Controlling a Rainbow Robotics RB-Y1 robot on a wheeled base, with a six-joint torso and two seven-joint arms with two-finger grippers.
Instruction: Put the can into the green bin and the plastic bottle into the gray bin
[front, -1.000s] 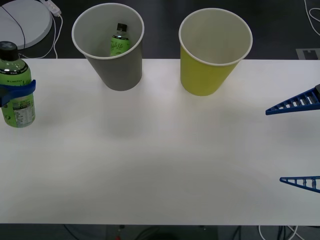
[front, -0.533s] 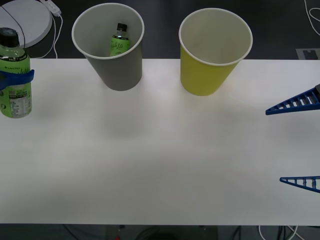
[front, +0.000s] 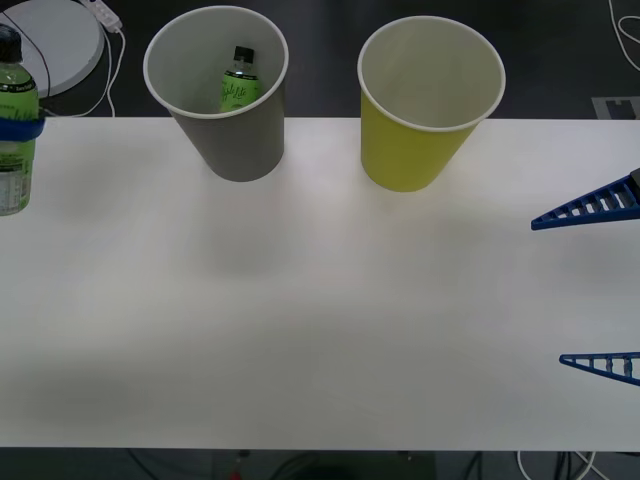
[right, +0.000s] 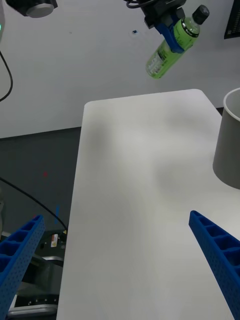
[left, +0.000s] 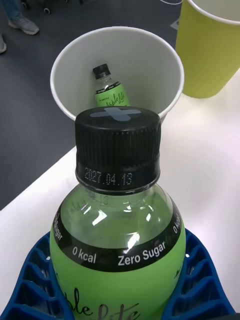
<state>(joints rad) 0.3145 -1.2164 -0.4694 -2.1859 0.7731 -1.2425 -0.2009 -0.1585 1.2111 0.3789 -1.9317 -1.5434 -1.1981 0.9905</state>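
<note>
Bottle held aloft, far left of table.
Plastic bottle clamped in left gripper, above white table edge, left of gray bin w/ 2nd bottle inside. Green bin beside. Right gripper spread wide, far right.

The white table lies bare across the middle and lower frame. Along its top edge the gray bin and green bin stand apart, a gap between.
</note>
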